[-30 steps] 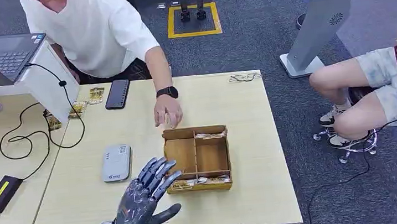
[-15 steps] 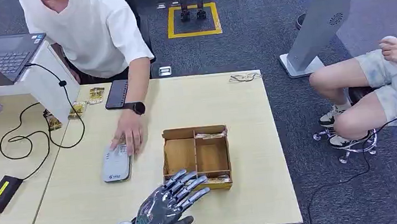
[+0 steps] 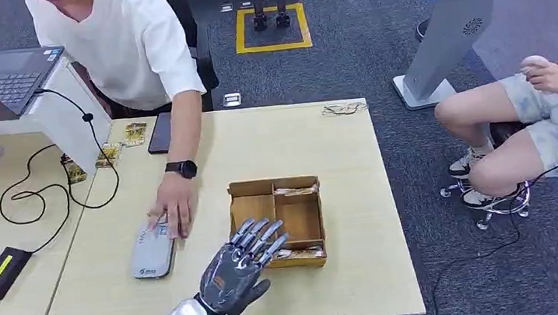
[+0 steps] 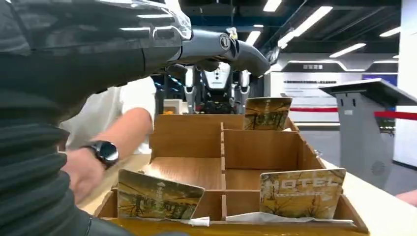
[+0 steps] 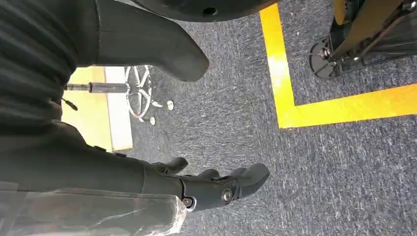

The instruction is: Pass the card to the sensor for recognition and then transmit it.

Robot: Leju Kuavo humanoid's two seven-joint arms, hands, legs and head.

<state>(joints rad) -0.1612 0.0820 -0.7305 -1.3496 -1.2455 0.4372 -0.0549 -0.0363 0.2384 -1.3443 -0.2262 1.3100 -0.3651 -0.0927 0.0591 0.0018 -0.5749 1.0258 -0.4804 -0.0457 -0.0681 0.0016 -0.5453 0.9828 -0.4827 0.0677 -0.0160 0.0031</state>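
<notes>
Card [image 4: 301, 193] looks thin, stiff, slick — pinch its upright top edge; left hand [image 3: 242, 265] hovers spread, empty.

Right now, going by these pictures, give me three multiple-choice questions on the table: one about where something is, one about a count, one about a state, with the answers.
1. Where is the person's hand?
A. on the grey card reader
B. inside the wooden box
C. on the laptop

2. How many cards stand along the box's near edge in the left wrist view?
A. none
B. two
C. five

3. What is the left hand doing?
A. gripping a card
B. pressing the reader
C. holding nothing, fingers spread

Answers: 1 A, the hand rests on the reader's far end. 2 B, one card beside another. 3 C, nothing sits between its fingers.
</notes>
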